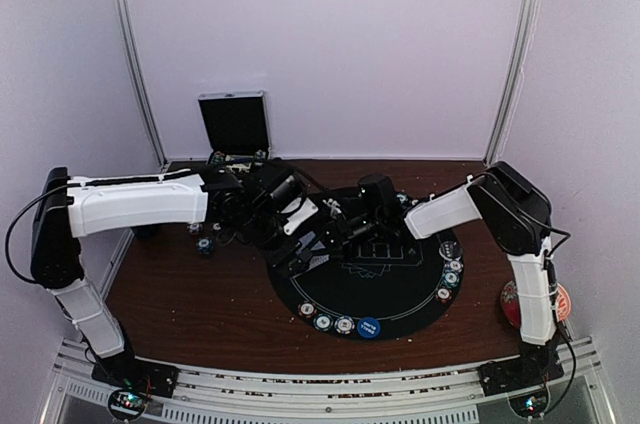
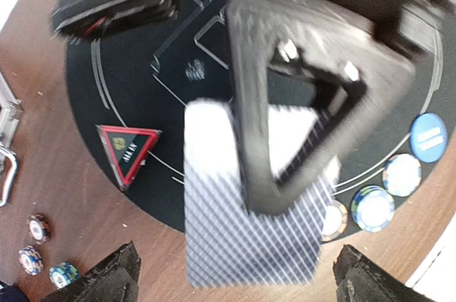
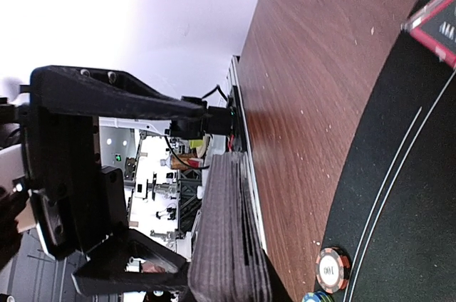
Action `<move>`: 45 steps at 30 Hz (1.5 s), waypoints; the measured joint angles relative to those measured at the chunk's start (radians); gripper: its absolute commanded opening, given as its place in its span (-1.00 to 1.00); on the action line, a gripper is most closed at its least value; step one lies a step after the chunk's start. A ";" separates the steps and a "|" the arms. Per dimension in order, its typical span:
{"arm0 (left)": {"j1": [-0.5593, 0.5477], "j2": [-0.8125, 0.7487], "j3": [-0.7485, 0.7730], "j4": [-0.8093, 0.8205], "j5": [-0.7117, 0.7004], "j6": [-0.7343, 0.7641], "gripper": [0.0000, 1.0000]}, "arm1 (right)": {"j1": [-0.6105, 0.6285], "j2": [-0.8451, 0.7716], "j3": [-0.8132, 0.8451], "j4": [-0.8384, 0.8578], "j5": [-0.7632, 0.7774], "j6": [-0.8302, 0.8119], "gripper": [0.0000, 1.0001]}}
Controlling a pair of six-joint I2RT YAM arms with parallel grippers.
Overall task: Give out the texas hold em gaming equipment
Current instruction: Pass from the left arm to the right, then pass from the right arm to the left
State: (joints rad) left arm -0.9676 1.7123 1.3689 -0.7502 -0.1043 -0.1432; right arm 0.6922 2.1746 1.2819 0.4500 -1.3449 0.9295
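Right end effector [image 3: 203,195] clamps the playing-card deck [image 2: 214,245]; left end effector [image 2: 239,277] gapes wide open just before it.

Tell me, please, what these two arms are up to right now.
The two arms meet over the round black mat. The right gripper is clamped on a deck of cards, holding it over the mat. The left gripper hangs wide open close by the deck, gripping nothing. Rim chips, a blue button disc and a red triangle marker lie on the mat; a few loose chips sit on the bare table.
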 measured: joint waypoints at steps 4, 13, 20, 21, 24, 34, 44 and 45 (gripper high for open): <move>0.000 -0.087 -0.039 0.052 0.005 0.021 0.96 | -0.023 -0.037 0.002 -0.010 0.014 -0.015 -0.96; 0.000 -0.083 -0.109 0.213 0.003 0.108 0.96 | -0.055 -0.053 0.100 -0.377 0.085 -0.278 -0.95; 0.000 -0.082 -0.189 0.367 -0.039 0.158 0.96 | -0.065 -0.096 0.079 -0.417 0.113 -0.277 -0.98; 0.000 -0.079 -0.189 0.383 -0.049 0.162 0.96 | -0.065 -0.105 0.077 -0.416 0.113 -0.274 -0.98; 0.002 -0.049 -0.174 0.408 -0.060 0.171 0.96 | -0.065 -0.131 0.065 -0.395 0.112 -0.252 -0.96; 0.004 0.056 -0.125 0.415 -0.037 0.191 0.96 | -0.058 -0.149 -0.163 0.206 0.083 0.211 -0.99; 0.040 0.035 -0.127 0.465 0.060 0.191 0.96 | -0.050 -0.033 -0.194 0.782 0.063 0.660 -0.99; 0.042 0.034 -0.127 0.465 0.062 0.191 0.96 | -0.050 -0.032 -0.196 0.782 0.062 0.666 -0.99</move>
State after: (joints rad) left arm -0.9257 1.7466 1.2415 -0.2855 -0.0425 0.0475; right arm 0.6418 2.1422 1.0859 1.2324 -1.2827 1.5951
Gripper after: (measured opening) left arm 0.976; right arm 0.124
